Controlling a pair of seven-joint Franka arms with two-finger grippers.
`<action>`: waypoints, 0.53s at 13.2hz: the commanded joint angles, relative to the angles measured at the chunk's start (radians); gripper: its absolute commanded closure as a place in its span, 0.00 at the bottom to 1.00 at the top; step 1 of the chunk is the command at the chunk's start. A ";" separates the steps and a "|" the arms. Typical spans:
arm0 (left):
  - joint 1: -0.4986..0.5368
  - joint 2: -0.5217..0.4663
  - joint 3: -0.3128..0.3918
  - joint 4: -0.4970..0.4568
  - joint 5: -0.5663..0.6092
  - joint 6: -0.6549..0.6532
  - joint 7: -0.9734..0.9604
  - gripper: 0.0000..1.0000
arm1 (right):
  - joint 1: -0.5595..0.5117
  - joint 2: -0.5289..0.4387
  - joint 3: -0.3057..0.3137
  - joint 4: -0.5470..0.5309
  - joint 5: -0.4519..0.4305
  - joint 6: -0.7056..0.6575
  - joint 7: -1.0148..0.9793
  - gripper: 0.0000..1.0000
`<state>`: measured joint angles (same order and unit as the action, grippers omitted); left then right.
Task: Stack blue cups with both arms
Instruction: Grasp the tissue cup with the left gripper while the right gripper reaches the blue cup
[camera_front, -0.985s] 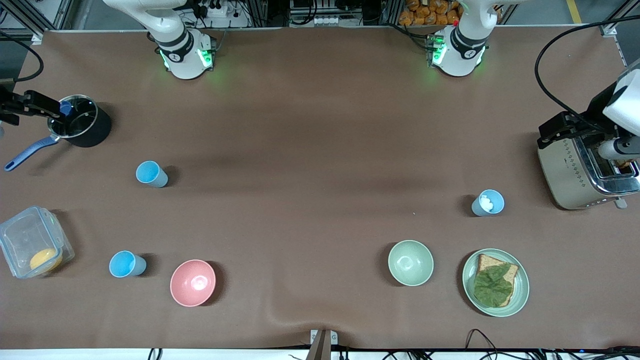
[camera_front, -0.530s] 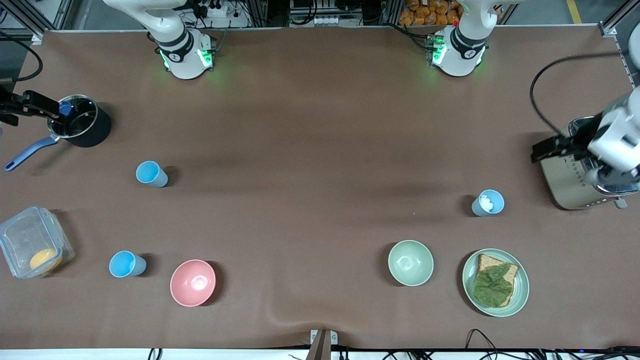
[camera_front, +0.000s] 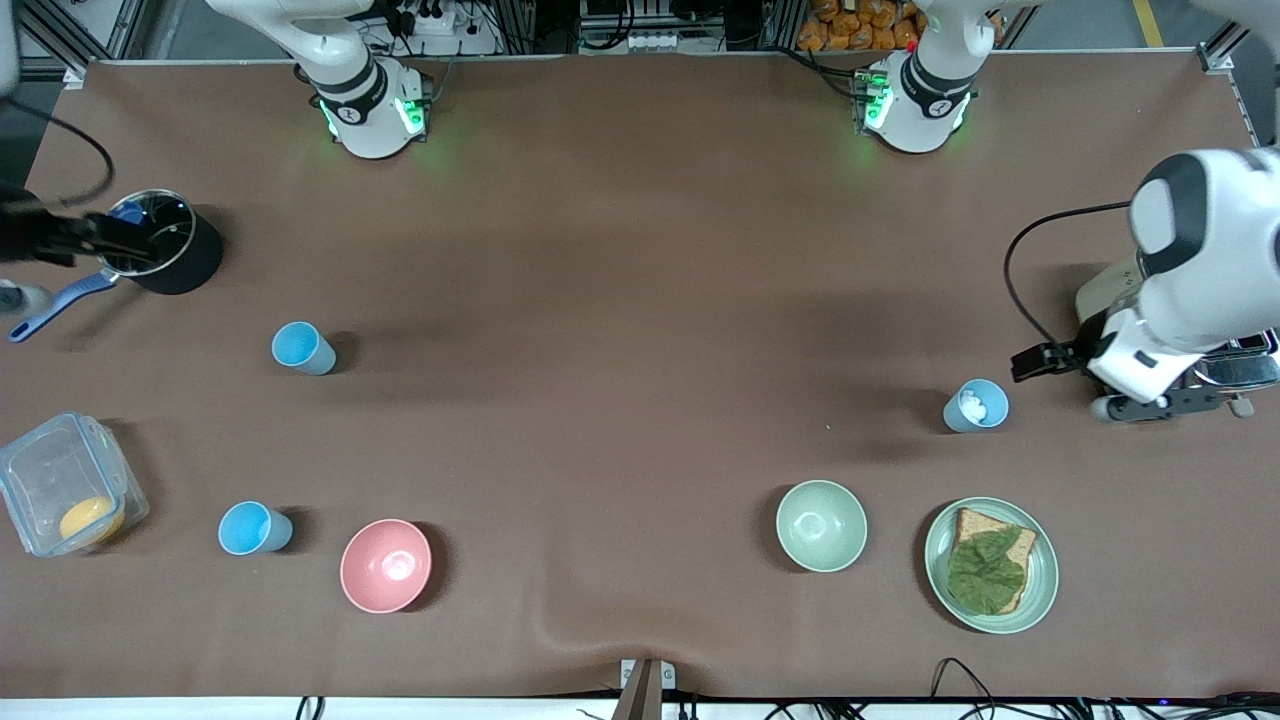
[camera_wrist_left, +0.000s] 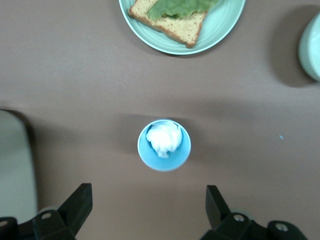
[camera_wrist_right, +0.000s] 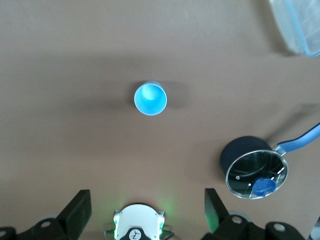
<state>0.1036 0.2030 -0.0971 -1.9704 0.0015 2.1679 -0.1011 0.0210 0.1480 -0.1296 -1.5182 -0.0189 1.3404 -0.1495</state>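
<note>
Brown tabletop carries three blue cups: one (camera_front: 302, 348) near the saucepan (camera_front: 165, 255), one beside the pink bowl, another (camera_front: 976, 406), white-filled in the left wrist view, beside the toaster (camera_front: 1235, 365). Left gripper (camera_wrist_left: 145, 212) and right gripper (camera_wrist_right: 145, 212) both hang high, fingers apart.

Glossy white arms (camera_front: 1190, 270), black bands, black fingers (camera_wrist_left: 75, 205)

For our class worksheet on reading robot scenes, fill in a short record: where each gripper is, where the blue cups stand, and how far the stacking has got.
left gripper: open, over the table beside the cup holding something white
right gripper: open, in the air near the black pot
empty blue cups: upright, each alone, toward the right arm's end
stacking: not begun, all three cups apart
</note>
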 joint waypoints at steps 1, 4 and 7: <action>0.031 0.053 -0.006 -0.059 0.002 0.124 0.017 0.07 | -0.071 0.076 -0.004 0.027 0.017 -0.024 -0.007 0.00; 0.033 0.119 -0.006 -0.061 0.002 0.194 0.017 0.20 | -0.105 0.163 -0.005 0.027 -0.003 -0.023 -0.001 0.00; 0.033 0.162 -0.006 -0.061 0.002 0.233 0.017 0.34 | -0.105 0.260 -0.002 0.013 0.020 0.096 0.002 0.00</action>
<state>0.1304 0.3473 -0.0971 -2.0326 0.0015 2.3728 -0.0958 -0.0864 0.3371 -0.1401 -1.5191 -0.0144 1.3824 -0.1504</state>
